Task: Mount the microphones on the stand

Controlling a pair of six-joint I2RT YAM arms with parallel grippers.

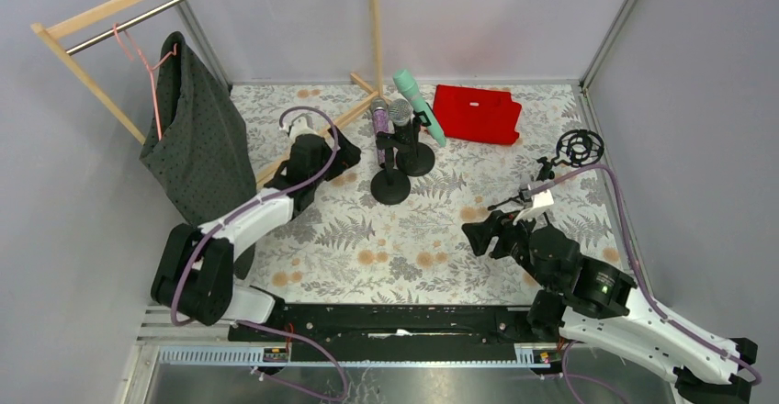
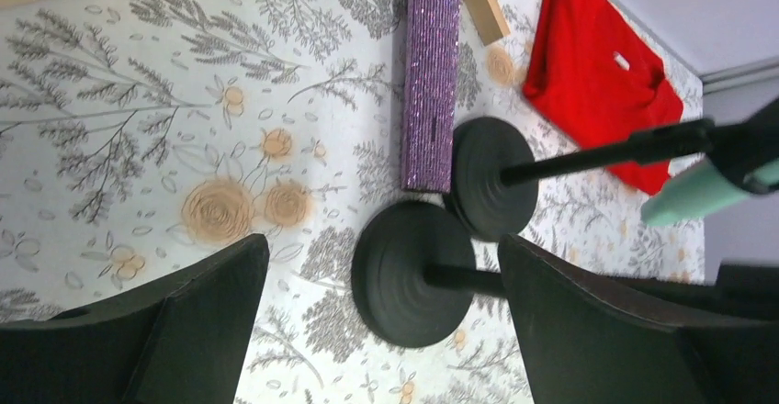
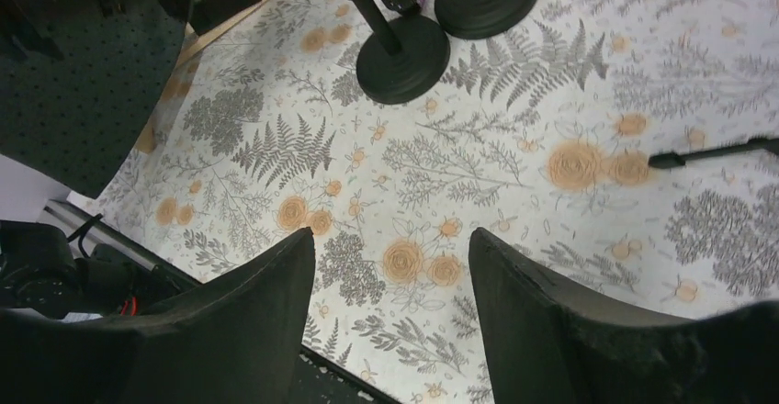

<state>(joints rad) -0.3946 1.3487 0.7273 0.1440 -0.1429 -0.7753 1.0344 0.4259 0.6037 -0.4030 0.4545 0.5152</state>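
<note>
Top external view, mint-green microphone (image 1: pixel 418 106) tilted in stand (image 1: pixel 415 159), glittery purple microphone (image 1: pixel 379 133) lying flat, left tool (image 2: pixel 381 250) and right tool (image 3: pixel 393 241) released

Bright even light — soft shadows, pics sharp

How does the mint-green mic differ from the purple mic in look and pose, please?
The green mic is plain mint all over; the purple mic is glittery with a mesh head. The green mic sits clearly tilted, while the purple mic lies flat on the table. Both sit at the black stands, and no jaws hold either.
</note>
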